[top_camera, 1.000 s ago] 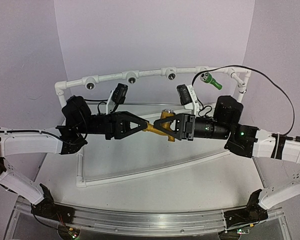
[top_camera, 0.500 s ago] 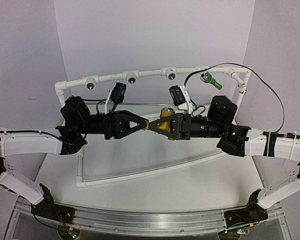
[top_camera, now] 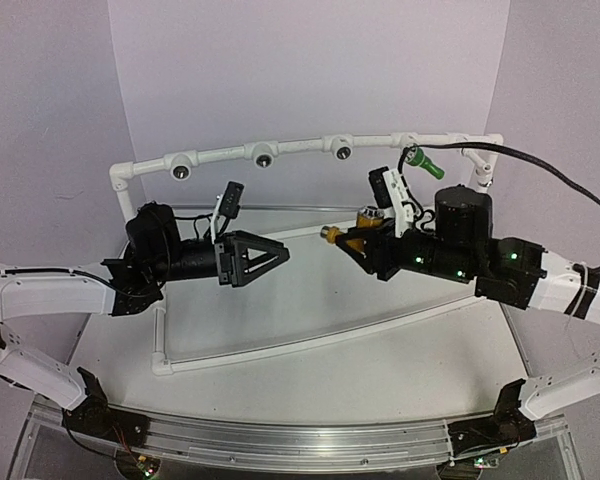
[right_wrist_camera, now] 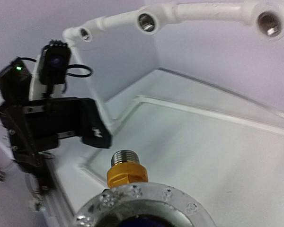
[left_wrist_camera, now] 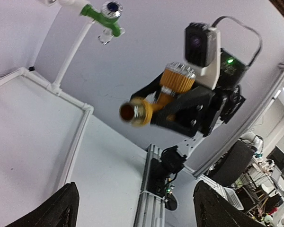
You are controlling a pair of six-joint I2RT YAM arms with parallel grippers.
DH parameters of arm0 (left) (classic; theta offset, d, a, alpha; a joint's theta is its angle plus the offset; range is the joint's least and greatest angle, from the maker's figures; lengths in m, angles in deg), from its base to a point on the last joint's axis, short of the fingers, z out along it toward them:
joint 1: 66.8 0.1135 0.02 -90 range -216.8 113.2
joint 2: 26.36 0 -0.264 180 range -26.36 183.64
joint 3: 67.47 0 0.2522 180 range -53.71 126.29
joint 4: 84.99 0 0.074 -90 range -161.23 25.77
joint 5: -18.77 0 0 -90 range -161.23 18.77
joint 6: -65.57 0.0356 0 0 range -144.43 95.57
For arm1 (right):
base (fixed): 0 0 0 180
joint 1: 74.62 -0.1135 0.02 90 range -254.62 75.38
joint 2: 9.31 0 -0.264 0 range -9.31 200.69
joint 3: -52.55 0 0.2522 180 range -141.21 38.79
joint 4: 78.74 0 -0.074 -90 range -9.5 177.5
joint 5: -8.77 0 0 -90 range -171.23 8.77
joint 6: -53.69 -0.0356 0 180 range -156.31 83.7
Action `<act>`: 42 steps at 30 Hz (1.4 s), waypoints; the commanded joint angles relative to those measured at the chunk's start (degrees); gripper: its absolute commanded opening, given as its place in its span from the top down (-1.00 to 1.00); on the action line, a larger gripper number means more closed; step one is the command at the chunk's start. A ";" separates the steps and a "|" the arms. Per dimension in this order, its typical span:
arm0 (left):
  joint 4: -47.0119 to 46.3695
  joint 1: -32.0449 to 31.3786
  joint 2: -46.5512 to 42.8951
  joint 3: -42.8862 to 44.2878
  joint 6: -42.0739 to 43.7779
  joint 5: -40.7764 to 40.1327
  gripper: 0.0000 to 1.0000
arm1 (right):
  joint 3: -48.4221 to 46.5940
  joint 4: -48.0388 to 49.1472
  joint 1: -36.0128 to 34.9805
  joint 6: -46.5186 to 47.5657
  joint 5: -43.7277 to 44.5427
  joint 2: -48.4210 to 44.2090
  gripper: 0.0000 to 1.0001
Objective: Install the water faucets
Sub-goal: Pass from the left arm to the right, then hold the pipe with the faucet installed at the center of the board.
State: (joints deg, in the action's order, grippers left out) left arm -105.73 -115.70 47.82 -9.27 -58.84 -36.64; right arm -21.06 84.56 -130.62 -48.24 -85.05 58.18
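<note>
The yellow water faucet [top_camera: 348, 236] hangs in the air right of centre, with my right gripper [top_camera: 362, 244] shut on its body. In the left wrist view the yellow faucet [left_wrist_camera: 149, 105] points its brass threaded end toward that camera, black fingers [left_wrist_camera: 189, 111] clamped round it. From the right wrist, the yellow faucet [right_wrist_camera: 127, 173] shows its thread aimed away from the camera, my own fingers hidden behind its knob. The green water faucet [top_camera: 424, 161] sits on the white pipe frame [top_camera: 220, 154] at the back right. My left gripper [top_camera: 280, 256] is open and holds nothing, a short way left of the yellow faucet.
Three dark round sockets [top_camera: 264, 158] line the frame's back rail, also seen as sockets [right_wrist_camera: 146, 21] from the right wrist. A low white pipe border [top_camera: 310, 342] runs over the table. A black cable [top_camera: 550, 165] loops over the right arm. A metal rail [top_camera: 300, 440] spans the near edge.
My left gripper has let go of the yellow faucet, opened and drawn back to the left. The right arm has carried the faucet up and to the right, toward the back rail.
</note>
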 commanded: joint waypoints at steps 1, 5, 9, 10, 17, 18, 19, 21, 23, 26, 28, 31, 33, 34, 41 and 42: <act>11.85 0.00 2.74 1.37 10.06 -6.18 -0.72 | -8.88 -12.76 -0.88 24.31 23.42 -0.40 1.00; 15.96 -2.52 10.84 4.79 15.87 -8.78 -0.71 | -16.46 -13.84 -1.91 38.41 35.60 4.43 1.00; 26.34 -7.55 23.64 14.52 26.50 -13.82 -0.69 | -17.25 -2.08 -2.56 58.00 45.51 9.17 1.00; 27.75 -8.35 26.19 16.92 28.48 -13.30 -0.69 | -16.29 2.55 -2.58 62.77 46.04 9.91 1.00; 33.84 -13.73 38.84 26.07 40.71 -18.47 -0.70 | -11.54 27.93 -1.67 88.14 45.78 16.35 1.00; 34.40 -14.48 40.26 26.80 41.78 -20.02 -0.70 | -10.57 31.28 -1.38 91.87 45.76 17.08 1.00; 35.20 -15.01 41.61 27.46 42.88 -21.25 -0.69 | -9.33 35.66 -1.04 95.83 45.64 17.75 1.00; 36.03 -15.26 43.99 28.04 43.80 -22.00 -0.65 | -7.92 41.86 0.04 101.06 44.99 19.17 1.00; 36.01 -15.28 46.11 28.49 44.55 -23.89 -0.58 | -6.91 46.05 0.60 104.57 43.90 20.65 1.00; 35.92 -15.27 48.54 29.10 45.18 -28.73 -0.45 | -6.19 53.05 0.81 111.33 43.57 22.48 1.00; 34.91 -15.02 49.55 28.84 45.14 -29.45 -0.35 | -6.15 54.36 1.00 112.48 43.18 22.83 1.00; 34.73 -14.89 50.82 29.20 45.40 -29.37 -0.05 | -7.16 52.89 1.84 111.70 42.43 23.19 1.00; 34.77 -14.32 50.27 28.79 44.75 -29.00 0.18 | -7.81 52.64 2.39 111.50 41.77 23.59 1.00; 34.77 -14.20 50.21 28.63 44.85 -28.98 0.25 | -8.20 52.10 2.57 110.82 41.39 23.63 1.00; 34.77 -14.12 50.28 28.49 45.93 -29.62 0.76 | -9.32 50.29 2.73 109.13 40.58 24.50 1.00; 34.77 -14.12 50.33 28.57 45.87 -29.41 0.84 | -9.64 50.28 2.73 108.86 40.50 24.73 1.00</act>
State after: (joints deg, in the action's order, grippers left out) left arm -74.32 -131.54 95.78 19.41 -13.67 -62.58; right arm -27.49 131.84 -128.01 62.18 -43.37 82.13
